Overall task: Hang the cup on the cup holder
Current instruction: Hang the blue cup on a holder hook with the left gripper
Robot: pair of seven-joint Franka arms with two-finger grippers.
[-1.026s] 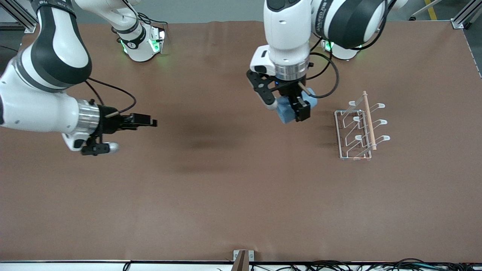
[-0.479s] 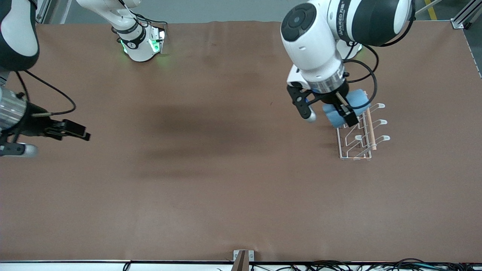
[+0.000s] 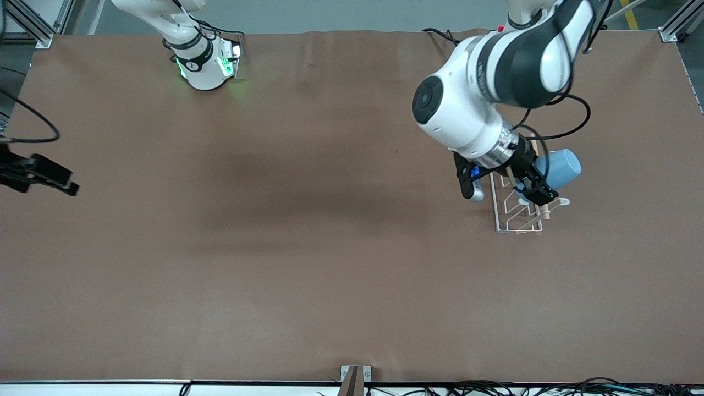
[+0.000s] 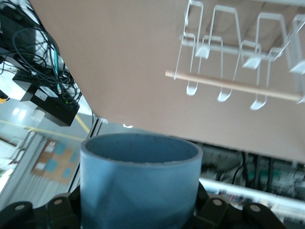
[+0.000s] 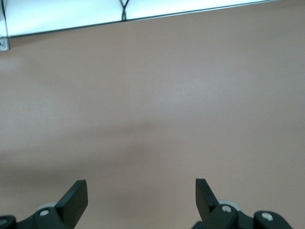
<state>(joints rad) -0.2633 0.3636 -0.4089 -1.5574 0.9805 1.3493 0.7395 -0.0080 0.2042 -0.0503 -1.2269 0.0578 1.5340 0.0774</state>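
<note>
Front view: the left pincer grips the cup over the cup holder. Left wrist view: cup above the holder's pegs. Right wrist view: the right pincer gapes, released, over bare table.

The brown table lay bare from the right arm's end to the cup holder at the left arm's end, so a gripper could pass freely there. Above the rack, the left gripper with the cup clamped in it filled the way down. The wooden rod crossed over the pegs. The right gripper, spread wide, hung over bare table at the edge.
</note>
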